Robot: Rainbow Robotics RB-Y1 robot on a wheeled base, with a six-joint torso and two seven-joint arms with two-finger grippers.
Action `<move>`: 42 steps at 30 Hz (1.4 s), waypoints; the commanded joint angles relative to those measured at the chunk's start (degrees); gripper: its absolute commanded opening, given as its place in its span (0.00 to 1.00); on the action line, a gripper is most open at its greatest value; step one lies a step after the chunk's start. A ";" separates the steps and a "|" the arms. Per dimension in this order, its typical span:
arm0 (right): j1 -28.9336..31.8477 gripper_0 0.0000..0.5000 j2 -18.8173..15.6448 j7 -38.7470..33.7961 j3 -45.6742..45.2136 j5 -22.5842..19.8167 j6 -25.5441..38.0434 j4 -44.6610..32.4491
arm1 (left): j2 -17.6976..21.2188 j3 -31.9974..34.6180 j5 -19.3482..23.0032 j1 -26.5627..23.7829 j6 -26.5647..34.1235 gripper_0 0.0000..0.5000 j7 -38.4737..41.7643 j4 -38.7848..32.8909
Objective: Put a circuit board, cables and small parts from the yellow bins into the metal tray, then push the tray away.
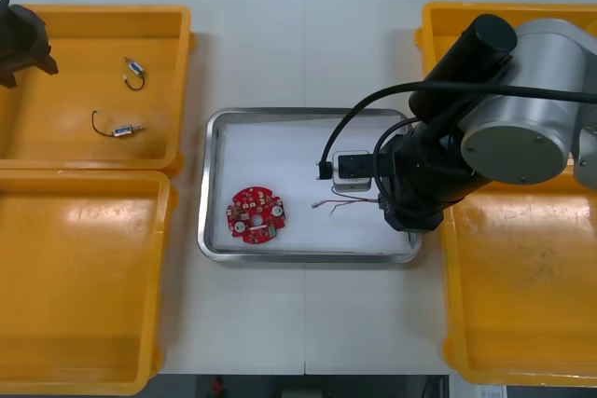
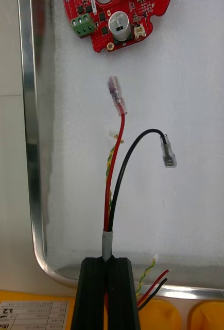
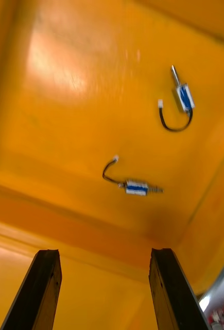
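My right gripper (image 2: 108, 260) is shut on the grey sleeve of a cable (image 2: 109, 196) with red, black and thin yellow leads, which fan out over the white floor of the metal tray (image 2: 29, 154). Beyond the lead ends lies the round red circuit board (image 2: 117, 23). From above, the board (image 1: 257, 215) sits in the tray's (image 1: 213, 184) near left part, the cable (image 1: 343, 203) to its right under the right arm (image 1: 438, 170). My left gripper (image 3: 105, 252) is open above the far left yellow bin (image 1: 93, 20), over two small metal parts (image 3: 137, 187) (image 3: 181, 98) with black leads.
A second yellow bin (image 1: 84, 361) lies near left, two more (image 1: 522, 323) at the right, partly covered by the right arm. Bare table runs in front of and behind the tray. The right fingers sit close to the tray's right rim (image 2: 194, 291).
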 commanded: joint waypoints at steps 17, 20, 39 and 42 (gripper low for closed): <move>-2.12 0.06 2.61 -0.57 12.57 6.65 -10.93 6.18 | -4.14 -6.76 -16.63 -2.41 -18.62 1.00 -3.86 0.21; -1.95 0.46 2.70 -0.74 12.83 6.73 -11.02 6.18 | -4.93 -8.17 -17.86 -2.41 -20.11 1.00 -4.13 0.38; -1.95 1.00 1.56 -2.85 -3.43 -1.70 1.02 4.95 | -8.54 -15.03 -25.77 -5.58 -33.56 1.00 -5.89 11.37; -1.95 1.00 0.94 -3.82 -8.44 -4.34 4.71 4.51 | -9.33 -16.26 -27.18 -5.84 -36.98 1.00 -6.06 13.39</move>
